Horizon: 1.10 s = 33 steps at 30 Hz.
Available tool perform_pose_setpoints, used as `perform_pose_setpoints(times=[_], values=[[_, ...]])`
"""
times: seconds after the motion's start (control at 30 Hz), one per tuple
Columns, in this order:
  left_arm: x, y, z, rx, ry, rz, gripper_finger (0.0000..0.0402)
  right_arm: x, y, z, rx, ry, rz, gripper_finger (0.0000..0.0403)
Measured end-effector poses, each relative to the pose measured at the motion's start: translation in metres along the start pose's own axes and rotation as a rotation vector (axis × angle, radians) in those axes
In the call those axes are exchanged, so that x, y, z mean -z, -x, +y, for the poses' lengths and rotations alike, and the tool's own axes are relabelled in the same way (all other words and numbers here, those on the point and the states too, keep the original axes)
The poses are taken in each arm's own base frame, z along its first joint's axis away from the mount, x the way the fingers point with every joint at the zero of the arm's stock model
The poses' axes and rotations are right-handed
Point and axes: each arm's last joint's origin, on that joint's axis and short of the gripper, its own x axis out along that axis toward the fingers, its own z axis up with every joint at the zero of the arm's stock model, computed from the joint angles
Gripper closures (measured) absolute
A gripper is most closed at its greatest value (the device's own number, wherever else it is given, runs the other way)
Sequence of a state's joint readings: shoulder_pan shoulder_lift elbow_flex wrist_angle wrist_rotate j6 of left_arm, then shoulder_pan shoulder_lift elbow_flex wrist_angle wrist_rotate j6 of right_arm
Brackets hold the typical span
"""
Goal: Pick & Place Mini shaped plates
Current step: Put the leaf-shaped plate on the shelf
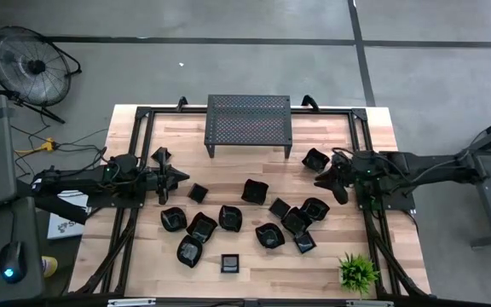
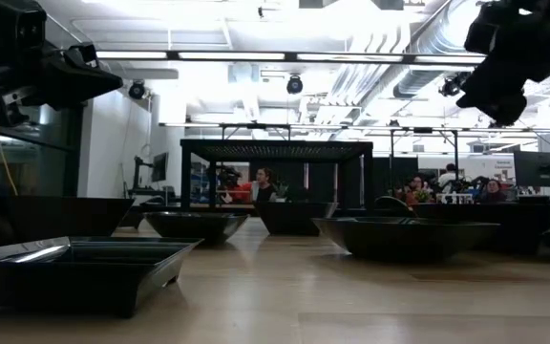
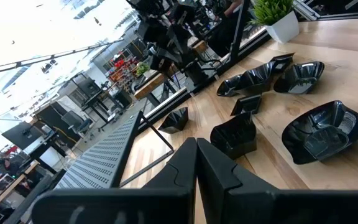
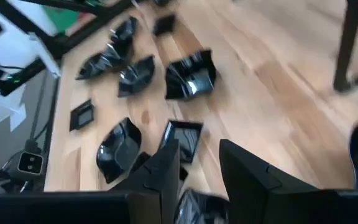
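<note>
A: Status, left side first?
B: Left gripper hovers over the left part of the table, fingers pressed together, nothing in them.
A: Plates?
B: Mini shaped plates lie scattered across the middle of the wood, in front of the perforated stand. One square one sits alone near the front edge. Another sits apart by the stand's right leg.
A: Right side?
B: Right gripper hangs above the table just beside that lone plate, fingers apart, nothing between them. Potted plant at the front right corner.
</note>
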<state>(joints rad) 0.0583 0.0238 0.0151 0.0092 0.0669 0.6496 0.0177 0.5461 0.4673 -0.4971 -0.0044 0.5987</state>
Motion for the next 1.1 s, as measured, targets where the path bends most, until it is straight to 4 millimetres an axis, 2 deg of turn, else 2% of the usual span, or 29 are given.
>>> perform_pose_setpoints(times=[0.17, 0.37, 0.57, 0.73, 0.9, 1.1], values=[[0.000, 0.000, 0.000, 0.000, 0.000, 0.000, 0.0399, -0.007, -0.005, 0.005, 0.093, -0.086, 0.131, 0.0293], [0.000, 0.000, 0.000, 0.000, 0.000, 0.000, 0.0399, -0.014, -0.014, 0.004, 0.203, -0.266, 0.286, 0.0293], [0.000, 0.000, 0.000, 0.000, 0.000, 0.000, 0.0399, -0.009, -0.029, -0.005, 0.241, -0.541, 0.462, 0.0293], [0.000, 0.000, 0.000, 0.000, 0.000, 0.000, 0.0399, -0.001, -0.037, -0.011, 0.362, -0.656, 0.560, 0.0293], [0.000, 0.000, 0.000, 0.000, 0.000, 0.000, 0.0399, 0.005, -0.047, -0.011, 0.412, -0.632, 0.622, 0.0293], [0.000, 0.000, 0.000, 0.000, 0.000, 0.000, 0.0399, 0.014, -0.061, -0.006, 0.397, -0.403, 0.702, 0.0293]])
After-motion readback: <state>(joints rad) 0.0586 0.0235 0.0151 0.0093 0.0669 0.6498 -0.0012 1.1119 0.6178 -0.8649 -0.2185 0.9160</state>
